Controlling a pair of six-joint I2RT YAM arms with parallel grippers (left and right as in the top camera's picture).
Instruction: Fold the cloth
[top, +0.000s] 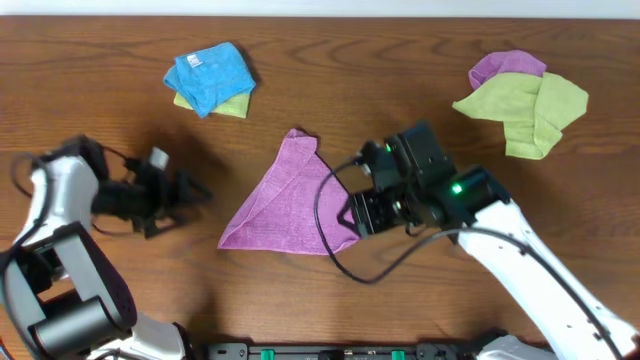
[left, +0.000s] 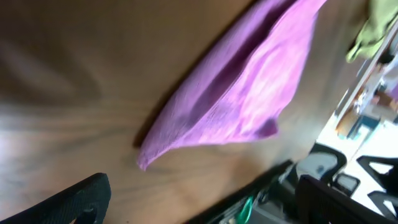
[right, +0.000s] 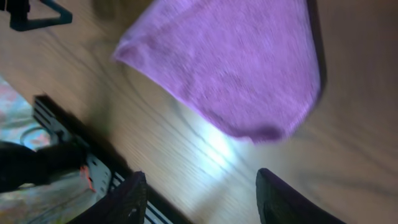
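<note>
The right gripper (right: 202, 180) is standing part open and empty at the frame's bottom, the purple cloth (right: 236, 68) lying above it; the left gripper (left: 202, 186) is gaping wide and empty.

Purple cloth (top: 285, 200), brown wood-grain table (top: 400, 70)

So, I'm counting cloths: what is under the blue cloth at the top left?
A yellow-green cloth peeks out beneath the blue cloth, along its lower edge. Most of it is covered, so anything further underneath cannot be seen.
</note>
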